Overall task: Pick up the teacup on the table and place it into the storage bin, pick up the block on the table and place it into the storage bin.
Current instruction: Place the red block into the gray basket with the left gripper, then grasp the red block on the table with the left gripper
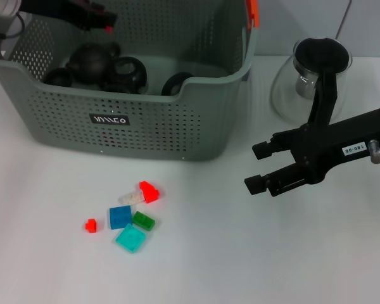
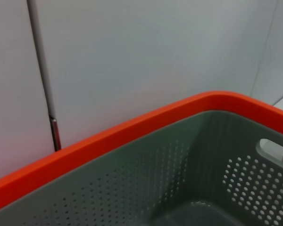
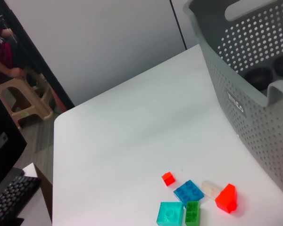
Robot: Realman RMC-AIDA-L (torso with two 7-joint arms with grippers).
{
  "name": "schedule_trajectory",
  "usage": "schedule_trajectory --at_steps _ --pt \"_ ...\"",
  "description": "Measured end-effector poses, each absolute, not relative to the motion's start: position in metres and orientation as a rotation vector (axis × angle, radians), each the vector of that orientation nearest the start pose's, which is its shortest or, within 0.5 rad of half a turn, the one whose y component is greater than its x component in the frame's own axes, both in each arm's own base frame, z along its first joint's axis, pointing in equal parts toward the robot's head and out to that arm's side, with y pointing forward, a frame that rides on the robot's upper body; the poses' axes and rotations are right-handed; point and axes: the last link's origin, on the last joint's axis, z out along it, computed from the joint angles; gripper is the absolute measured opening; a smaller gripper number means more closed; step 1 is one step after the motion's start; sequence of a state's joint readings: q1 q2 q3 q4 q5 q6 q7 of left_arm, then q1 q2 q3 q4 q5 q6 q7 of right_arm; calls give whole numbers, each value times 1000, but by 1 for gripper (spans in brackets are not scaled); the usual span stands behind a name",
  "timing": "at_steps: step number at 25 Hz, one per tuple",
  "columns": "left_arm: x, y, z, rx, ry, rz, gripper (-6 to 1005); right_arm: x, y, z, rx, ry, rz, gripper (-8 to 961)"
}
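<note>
Storage bin: grey-green, perforated, with an orange band along its rim and a small black label on the near wall; it was stood on the white table at the far left. Inside it, several dark rounded pieces were seen grouped on the floor of the bin; they may have been teacups and a pot, but their shapes were not clearly made out.

Blocks, 6 in number, were found in a loose cluster on the table in front of the bin: a red block touching a clear block, a blue block, a green block, a teal block, and a small red block set slightly apart at the left.

Glass pitcher with black lid: stood to the right of the bin.

Left gripper: held above the bin's far left corner; whether it was spread or closed could not be told.

Right gripper: held above the table right of the blocks, in front of the pitcher, fingers parted, nothing grasped.
</note>
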State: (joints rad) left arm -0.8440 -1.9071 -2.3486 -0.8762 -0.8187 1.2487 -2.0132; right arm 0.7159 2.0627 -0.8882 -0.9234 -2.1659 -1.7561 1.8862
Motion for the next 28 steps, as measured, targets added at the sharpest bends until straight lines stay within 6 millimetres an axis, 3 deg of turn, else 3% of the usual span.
schedule_trajectory --at_steps 4,9,16,23,28 --pt "-186 464 104 -2420 -720 -191 241 177 353 12 -3084 716 326 940" --pt "-183 458 121 -2394 -698 -193 474 177 352 12 -3088 707 331 940" --pt "-160 403 150 -2503 -559 -132 682 179 352 14 -3080 681 352 939" --pt "-156 333 138 -2652 -345 6 920 181 354 14 -3067 669 406 939" --pt "-171 305 126 -2679 -232 93 934 180 354 15 -3062 658 439 940"
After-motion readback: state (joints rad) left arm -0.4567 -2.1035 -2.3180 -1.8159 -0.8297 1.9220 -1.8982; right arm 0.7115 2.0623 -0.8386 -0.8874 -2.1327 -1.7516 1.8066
